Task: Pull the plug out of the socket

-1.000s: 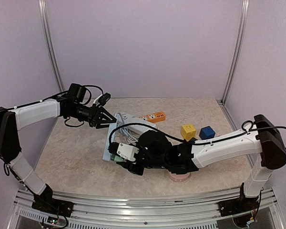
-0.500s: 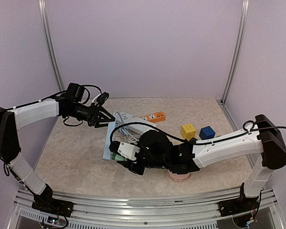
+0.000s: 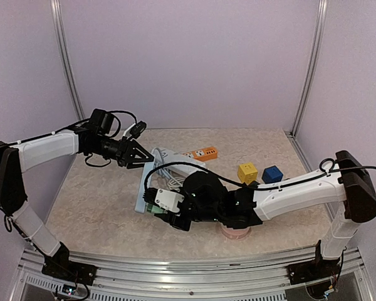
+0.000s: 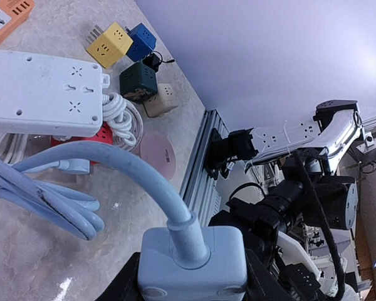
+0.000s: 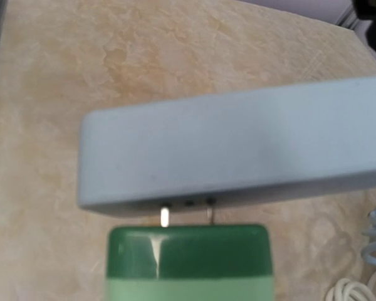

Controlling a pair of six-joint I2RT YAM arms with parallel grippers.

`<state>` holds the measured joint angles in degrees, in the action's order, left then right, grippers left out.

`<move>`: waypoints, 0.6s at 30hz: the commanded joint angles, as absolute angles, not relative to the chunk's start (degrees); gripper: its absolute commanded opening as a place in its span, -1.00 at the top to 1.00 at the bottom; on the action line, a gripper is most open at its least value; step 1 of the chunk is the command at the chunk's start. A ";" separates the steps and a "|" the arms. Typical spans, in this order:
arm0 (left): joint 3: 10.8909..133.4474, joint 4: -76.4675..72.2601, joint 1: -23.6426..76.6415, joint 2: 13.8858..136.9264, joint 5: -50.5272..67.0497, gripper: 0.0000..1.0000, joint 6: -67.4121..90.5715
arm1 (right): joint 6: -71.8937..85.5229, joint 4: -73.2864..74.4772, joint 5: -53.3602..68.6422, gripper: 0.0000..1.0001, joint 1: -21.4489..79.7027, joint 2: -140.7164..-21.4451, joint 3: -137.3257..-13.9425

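Observation:
A green plug fills the bottom of the right wrist view. Its two metal prongs show bare for a short length, with their tips still in the slots of a pale blue socket strip. From above, my right gripper is shut on this green plug at the near end of the socket strip. My left gripper is shut on the pale blue head of the strip's thick cable, held above the table at the back left, where the top view shows the left gripper.
A white power strip with coiled cord and an orange strip lie behind. Yellow and blue cube adapters sit to the right, with a dark green cube, a beige cube and a pink disc near them.
The left gripper has wobbled very slightly with the cable head. The right gripper and the green plug have stayed where they were.

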<state>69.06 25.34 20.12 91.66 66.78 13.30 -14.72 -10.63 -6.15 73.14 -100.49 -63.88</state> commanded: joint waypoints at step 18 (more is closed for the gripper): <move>71.58 21.95 20.09 89.85 66.03 0.58 8.68 | -15.34 -11.43 -4.61 1.00 71.90 -97.03 -63.88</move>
